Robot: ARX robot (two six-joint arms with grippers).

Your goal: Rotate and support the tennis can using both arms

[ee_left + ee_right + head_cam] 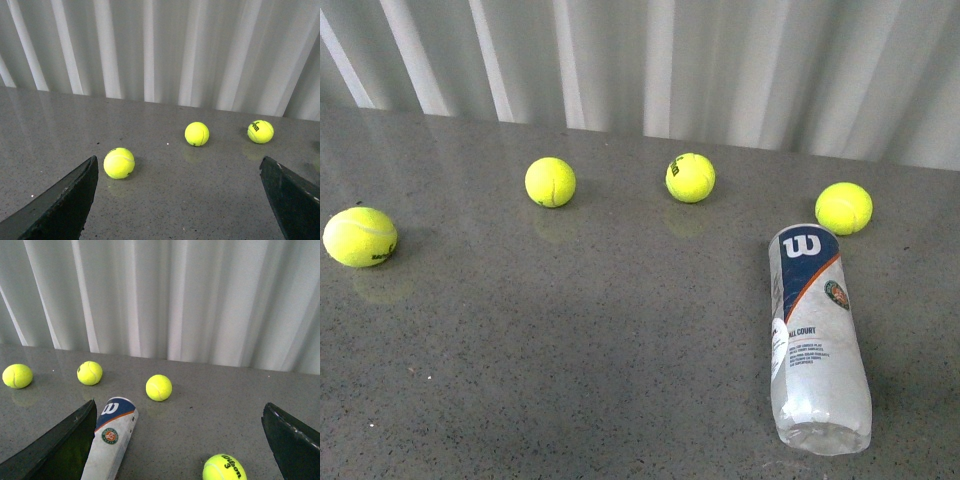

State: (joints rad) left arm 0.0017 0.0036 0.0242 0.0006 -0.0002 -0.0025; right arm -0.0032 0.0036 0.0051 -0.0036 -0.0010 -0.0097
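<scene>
Can down on its side, both claws released, nothing gripped.
Left claw (177, 165) and right claw (178, 406) gape wide and empty. The tennis can (817, 335) lies flat on the bench (570, 350) on the robot's right, clear end nearest and logo end away. In the right wrist view it sits beside one finger, not between them. Best bet: right claw centres on the mid-body, left claw supports the near end, and both avoid the ball (843, 208) near the far end. Three more balls lie further left.

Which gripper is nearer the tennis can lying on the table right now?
Right. The right gripper is open, with the tennis can lying close beside one finger. The left gripper, also open, faces only balls; the can is outside its view.
</scene>
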